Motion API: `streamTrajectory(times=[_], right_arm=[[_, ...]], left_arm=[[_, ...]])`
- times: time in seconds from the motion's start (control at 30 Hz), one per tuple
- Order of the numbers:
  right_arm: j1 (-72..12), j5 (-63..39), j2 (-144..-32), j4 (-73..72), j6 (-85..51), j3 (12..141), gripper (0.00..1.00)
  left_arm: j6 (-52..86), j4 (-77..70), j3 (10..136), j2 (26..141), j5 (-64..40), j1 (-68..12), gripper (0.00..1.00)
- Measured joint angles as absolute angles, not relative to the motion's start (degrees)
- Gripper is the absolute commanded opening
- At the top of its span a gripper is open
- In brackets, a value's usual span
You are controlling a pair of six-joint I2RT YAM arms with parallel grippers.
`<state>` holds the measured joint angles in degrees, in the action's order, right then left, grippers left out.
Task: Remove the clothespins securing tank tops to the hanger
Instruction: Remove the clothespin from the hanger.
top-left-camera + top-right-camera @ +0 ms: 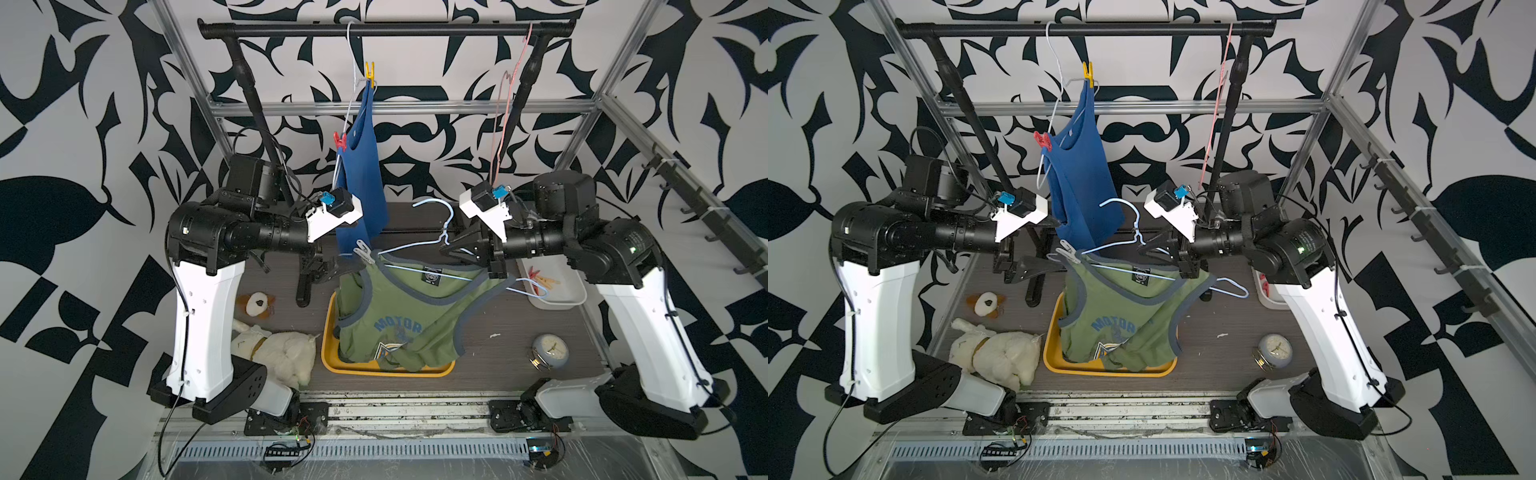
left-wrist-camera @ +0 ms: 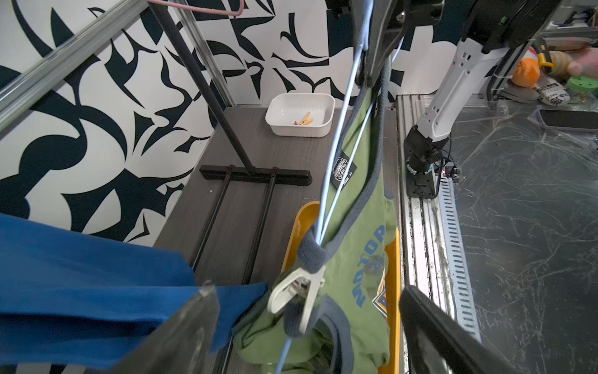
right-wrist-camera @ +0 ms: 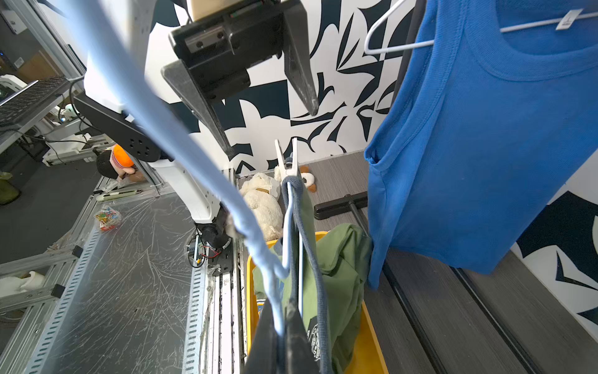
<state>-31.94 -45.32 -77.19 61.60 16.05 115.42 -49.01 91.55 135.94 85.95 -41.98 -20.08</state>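
Observation:
An olive green tank top (image 1: 415,316) (image 1: 1121,316) hangs from a light-blue hanger (image 1: 415,245), its lower part in the yellow bin. A pale grey clothespin (image 1: 363,253) (image 2: 297,291) (image 3: 288,162) pins one strap to the hanger's end. My left gripper (image 2: 307,291) (image 3: 271,131) is open, and the pin sits between its fingers without touching either. My right gripper (image 3: 281,307) (image 1: 494,270) is shut on the hanger's other end. The blue tank top (image 1: 365,166) hangs on a white hanger from the rail, pinned by a yellow clothespin (image 1: 370,75) and a red one (image 1: 340,141).
A white tray (image 1: 557,301) (image 2: 301,129) at the right holds loose clothespins. The yellow bin (image 1: 386,370) stands in the middle of the table. A plush dog (image 1: 274,349) lies at the left, a small clock (image 1: 550,349) at the right. An empty pink hanger (image 1: 511,104) hangs from the black rail (image 1: 386,29).

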Motion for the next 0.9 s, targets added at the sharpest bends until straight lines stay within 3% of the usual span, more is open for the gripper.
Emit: streamTrajectory(times=[0.13, 0.2, 0.33, 0.67, 0.73, 0.9], right_arm=[[-31.9, -45.4, -77.3, 62.3, 16.5, 116.7, 0.00], [-31.9, -45.4, -77.4, 62.5, 16.6, 117.2, 0.00], [-31.9, -45.6, -77.8, 63.0, 16.7, 118.5, 0.00], [-31.9, -45.6, -78.5, 63.2, 16.7, 119.3, 0.00], [-31.9, -45.6, -78.5, 63.2, 16.7, 119.5, 0.00], [-31.9, -45.6, -78.5, 63.2, 16.7, 120.1, 0.00]], left_arm=[[-50.0, 91.5, 135.1, 86.2, -43.2, -20.1, 0.86], [-50.1, 91.5, 134.4, 86.2, -43.7, -20.1, 0.77], [-50.7, 91.5, 133.7, 86.3, -44.7, -20.1, 0.69], [-50.5, 91.5, 131.7, 85.6, -46.2, -20.1, 0.60], [-50.5, 91.5, 131.5, 85.5, -46.3, -20.1, 0.51], [-50.0, 91.5, 131.2, 85.2, -46.2, -20.1, 0.43]])
